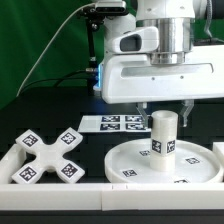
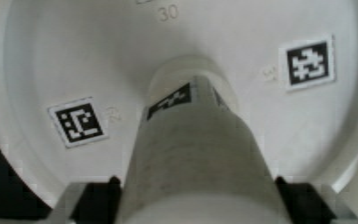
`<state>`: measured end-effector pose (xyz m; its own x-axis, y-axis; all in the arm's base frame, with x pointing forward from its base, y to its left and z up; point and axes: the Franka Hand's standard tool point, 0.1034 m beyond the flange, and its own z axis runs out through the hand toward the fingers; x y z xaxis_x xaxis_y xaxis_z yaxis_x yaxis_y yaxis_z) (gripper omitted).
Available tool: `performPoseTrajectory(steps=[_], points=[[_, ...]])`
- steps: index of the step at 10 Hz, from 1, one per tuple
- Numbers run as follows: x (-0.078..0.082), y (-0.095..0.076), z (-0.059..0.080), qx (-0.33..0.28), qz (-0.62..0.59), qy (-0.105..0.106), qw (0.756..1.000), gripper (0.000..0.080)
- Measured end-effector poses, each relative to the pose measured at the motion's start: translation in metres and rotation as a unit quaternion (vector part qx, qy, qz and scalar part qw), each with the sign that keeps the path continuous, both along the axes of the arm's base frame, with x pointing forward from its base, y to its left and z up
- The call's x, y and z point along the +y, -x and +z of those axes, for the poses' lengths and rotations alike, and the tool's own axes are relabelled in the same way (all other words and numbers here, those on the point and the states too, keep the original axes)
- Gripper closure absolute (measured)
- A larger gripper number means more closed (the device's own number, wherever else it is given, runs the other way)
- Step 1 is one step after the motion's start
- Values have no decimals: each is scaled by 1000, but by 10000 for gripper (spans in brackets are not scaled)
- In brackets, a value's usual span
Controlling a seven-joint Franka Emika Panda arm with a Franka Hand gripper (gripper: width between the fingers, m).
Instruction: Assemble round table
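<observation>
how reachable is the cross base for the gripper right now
Probably yes: the cross base lies uncovered beside the disc, nothing on top. The gripper is at the post, so it must move over.

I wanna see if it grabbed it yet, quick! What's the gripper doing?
Gripper: closed, fingers either side of the short thick white plastic cylinder post, holding it.

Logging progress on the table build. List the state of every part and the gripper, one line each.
gripper: closed, fingers either side of the post's top, apparently clamped.
post: upright on the disc; whether it is fixed cannot be told.
disc: flat on the table, carrying the post.
cross base: flat on the table, apart from the disc, unattached.
marker board: flat, behind the disc.
</observation>
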<state>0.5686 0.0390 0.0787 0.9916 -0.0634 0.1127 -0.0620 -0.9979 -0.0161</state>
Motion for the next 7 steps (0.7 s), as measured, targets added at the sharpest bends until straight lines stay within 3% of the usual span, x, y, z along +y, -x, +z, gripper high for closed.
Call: performPoseTrajectory(steps=[2, 3, 7], points=[[-2, 1, -1, -7, -156, -15, 988, 396], [-3, 2, -1, -8, -241, -24, 970, 396], [-5, 4, -2, -3, -372, -45, 927, 395]])
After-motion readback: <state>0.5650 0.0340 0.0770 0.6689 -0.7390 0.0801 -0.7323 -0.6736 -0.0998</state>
